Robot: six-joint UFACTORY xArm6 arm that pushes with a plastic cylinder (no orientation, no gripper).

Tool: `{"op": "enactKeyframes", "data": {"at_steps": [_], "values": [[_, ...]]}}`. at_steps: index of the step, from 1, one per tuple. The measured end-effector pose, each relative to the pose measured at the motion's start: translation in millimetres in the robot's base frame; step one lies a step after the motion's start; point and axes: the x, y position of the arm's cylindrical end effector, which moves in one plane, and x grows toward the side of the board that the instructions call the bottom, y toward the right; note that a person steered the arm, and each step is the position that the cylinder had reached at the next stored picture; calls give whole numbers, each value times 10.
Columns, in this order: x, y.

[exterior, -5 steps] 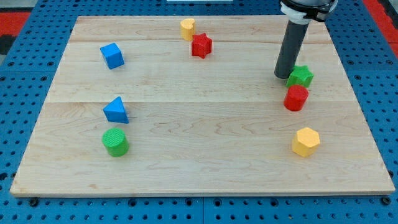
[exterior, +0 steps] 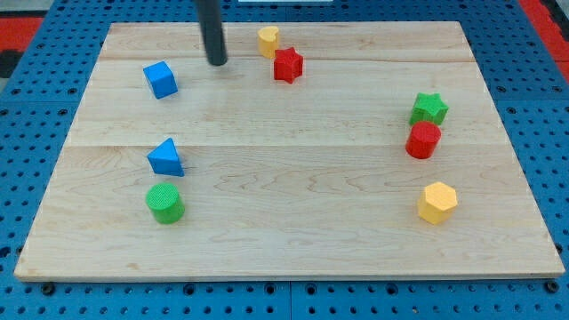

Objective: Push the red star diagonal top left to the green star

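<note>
My tip (exterior: 217, 63), no jawed end effector, on pale wood-grain bench (exterior: 293, 222), between blue cube (exterior: 160, 79) and red star (exterior: 287, 65); green star (exterior: 429, 108) far right.

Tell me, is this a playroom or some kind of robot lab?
Probably a robot lab bench. A wooden board sits on a blue surface full of holes, and my tip stands between the blue cube and the red star, ready to push toy-like blocks.
</note>
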Motion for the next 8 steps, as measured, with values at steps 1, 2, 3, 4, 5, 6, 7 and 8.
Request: {"op": "enactKeyframes", "data": {"at_steps": [1,2,3,4,5,6,7,8], "values": [[-81,547],[114,454],[194,890],[224,1119],[442,770],[582,785],[528,1399],[477,2033]]}}
